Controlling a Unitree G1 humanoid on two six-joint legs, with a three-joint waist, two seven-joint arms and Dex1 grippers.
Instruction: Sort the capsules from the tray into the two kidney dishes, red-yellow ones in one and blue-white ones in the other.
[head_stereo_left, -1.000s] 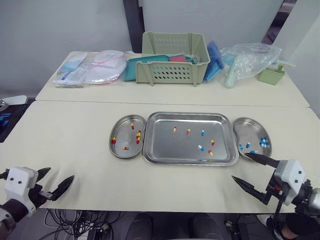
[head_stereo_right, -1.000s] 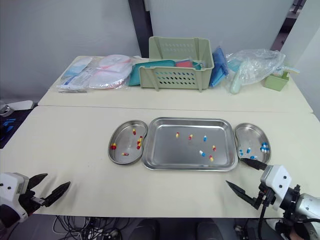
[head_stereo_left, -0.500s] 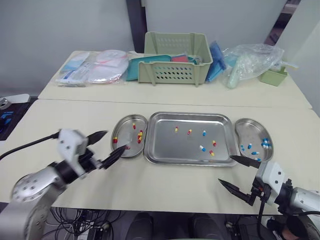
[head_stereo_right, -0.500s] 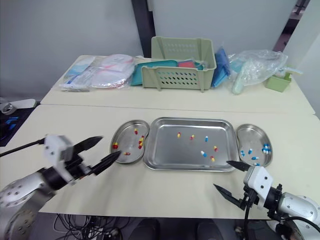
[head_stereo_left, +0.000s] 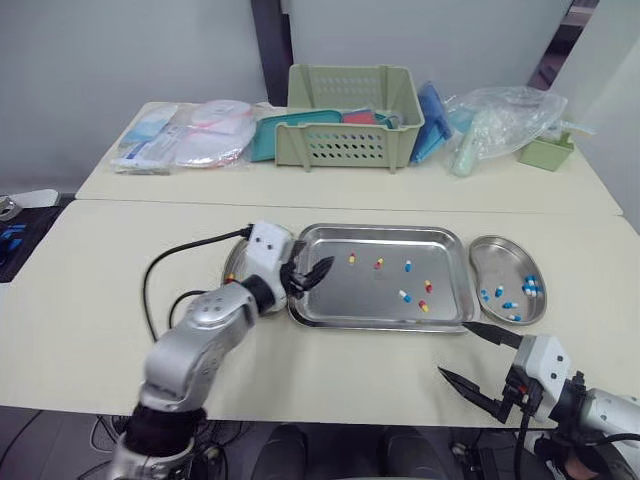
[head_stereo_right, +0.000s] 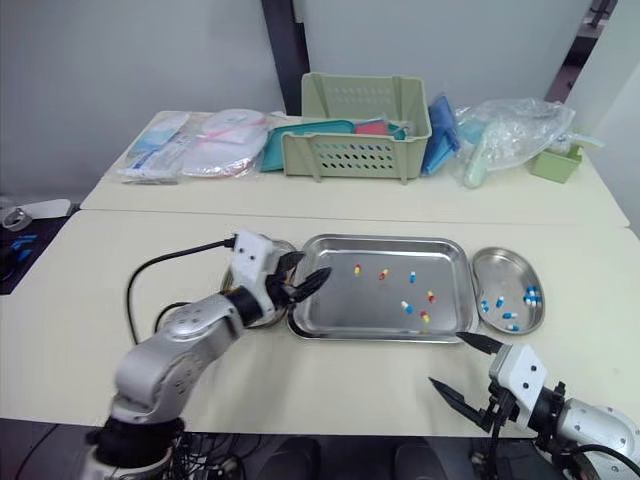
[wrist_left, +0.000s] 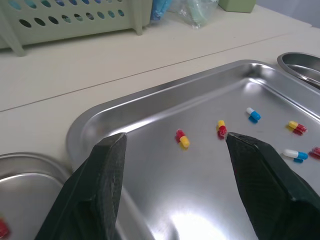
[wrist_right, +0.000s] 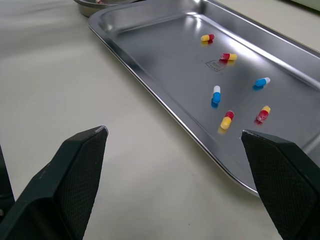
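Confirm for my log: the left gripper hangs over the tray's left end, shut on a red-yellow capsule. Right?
Not quite. The left gripper does hang over the tray's left end, but it is open and holds nothing, as the left wrist view shows.

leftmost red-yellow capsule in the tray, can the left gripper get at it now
Probably yes: the left gripper hangs open over the left end of the tray, and the capsule lies bare just ahead, nothing between.
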